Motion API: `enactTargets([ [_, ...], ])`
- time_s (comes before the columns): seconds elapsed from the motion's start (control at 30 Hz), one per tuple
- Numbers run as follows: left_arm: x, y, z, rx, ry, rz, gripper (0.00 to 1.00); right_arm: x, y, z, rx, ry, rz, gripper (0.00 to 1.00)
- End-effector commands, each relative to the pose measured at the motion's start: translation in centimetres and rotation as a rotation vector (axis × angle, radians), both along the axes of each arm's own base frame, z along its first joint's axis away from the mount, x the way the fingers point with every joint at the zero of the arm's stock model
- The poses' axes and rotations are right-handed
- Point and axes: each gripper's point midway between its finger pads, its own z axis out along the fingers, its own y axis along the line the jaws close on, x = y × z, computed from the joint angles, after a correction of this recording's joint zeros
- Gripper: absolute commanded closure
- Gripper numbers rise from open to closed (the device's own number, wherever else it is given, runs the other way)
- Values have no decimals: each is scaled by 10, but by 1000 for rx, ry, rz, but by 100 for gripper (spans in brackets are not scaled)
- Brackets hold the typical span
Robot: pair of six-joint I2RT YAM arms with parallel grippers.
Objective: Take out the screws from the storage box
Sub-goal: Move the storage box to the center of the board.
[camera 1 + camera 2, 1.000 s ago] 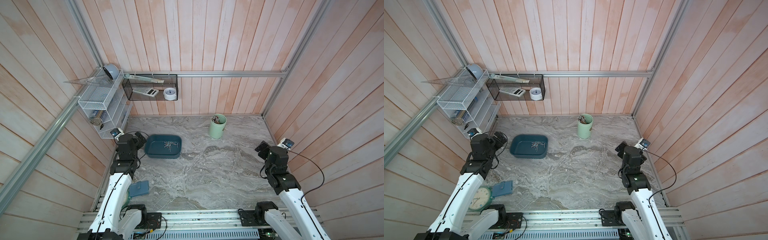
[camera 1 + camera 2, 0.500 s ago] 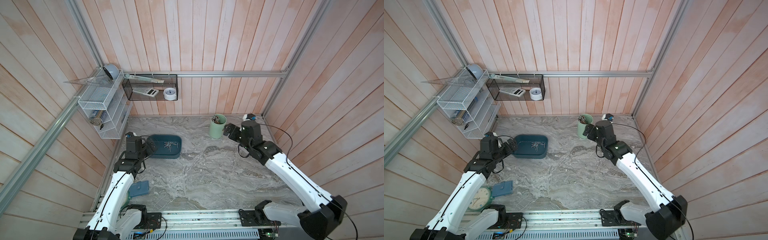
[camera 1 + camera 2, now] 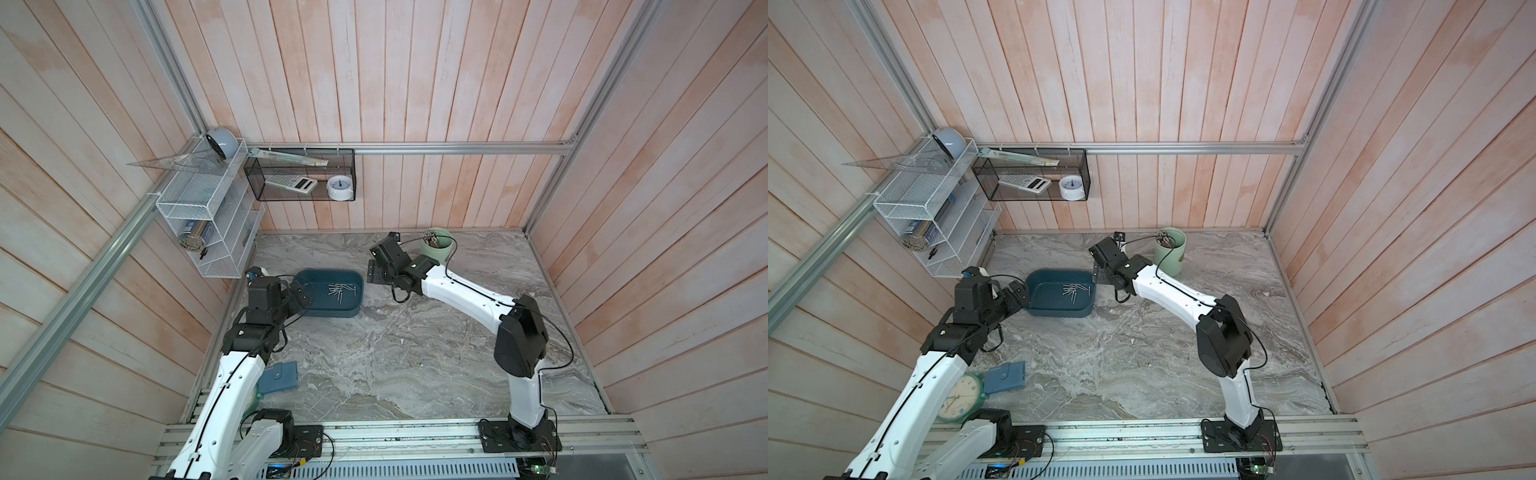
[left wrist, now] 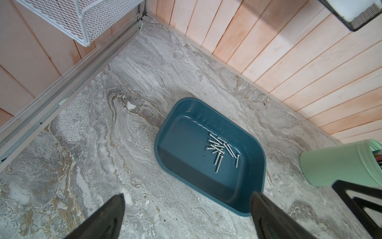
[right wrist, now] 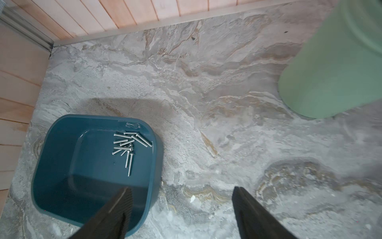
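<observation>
Marble tabletop (image 3: 415, 353) under the teal storage box (image 3: 332, 312). Pale green cup (image 3: 436, 249) near the box's right end. Left gripper (image 4: 188, 194) at the box's left end, jaws wide apart, empty. Right gripper (image 5: 183, 188) astride the box's right wall, jaws apart, empty. Screws (image 3: 341, 289) heaped inside the box, far-right area.

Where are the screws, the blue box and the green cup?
screws (image 4: 219, 147): left wrist view, middle of the pile.
blue box (image 4: 182, 157): left wrist view, bare floor inside.
green cup (image 3: 436, 252): in a top view, outer side wall.
</observation>
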Motion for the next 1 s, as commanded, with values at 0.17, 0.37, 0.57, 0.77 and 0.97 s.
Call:
enactTargets([
  [0.17, -1, 0, -9, 7, 24, 1, 0, 0, 30, -42, -104, 143, 12, 28],
  [0.37, 0, 0, -14, 6, 44, 6, 0, -2, 57, -60, -110, 144, 41, 29],
  [0.57, 0, 4, -17, 7, 58, 29, 0, -3, 63, -85, -104, 172, 12, 41],
  [0.77, 0, 3, -20, 2, 66, 28, 0, -5, 68, -95, -114, 169, 21, 49],
  [0.97, 1, 5, -21, 8, 79, 38, 0, -7, 69, -107, -128, 185, 18, 63],
])
